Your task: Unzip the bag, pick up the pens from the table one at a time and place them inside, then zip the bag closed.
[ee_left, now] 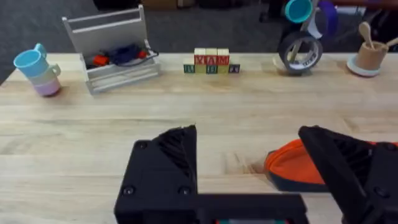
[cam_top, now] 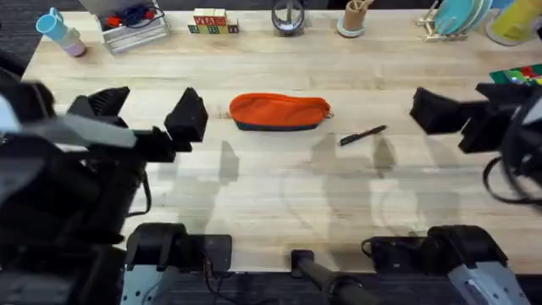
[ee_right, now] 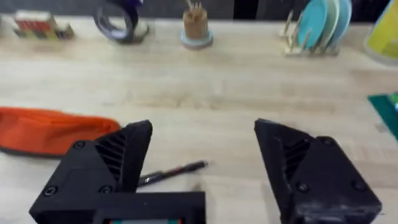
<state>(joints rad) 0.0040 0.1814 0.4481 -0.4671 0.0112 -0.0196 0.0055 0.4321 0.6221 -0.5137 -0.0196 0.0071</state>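
- The place looks like a robot laboratory or test bench, not a home.
- Two black robot arms are mounted at the near edge of a large light wood table point(cam_top: 279, 195), with cables beside their bases.
- Along the far edge stand unrelated small props in a row: stacked pastel cups point(cam_top: 59, 32), a white tray of tools point(cam_top: 131, 25), lettered wooden blocks point(cam_top: 213, 23), a roll of tape point(ee_left: 301, 52), a wooden cup holder point(cam_top: 353, 19) and a rack of coloured plates point(cam_top: 457, 17).
- Behind the table the floor is dark grey carpet.
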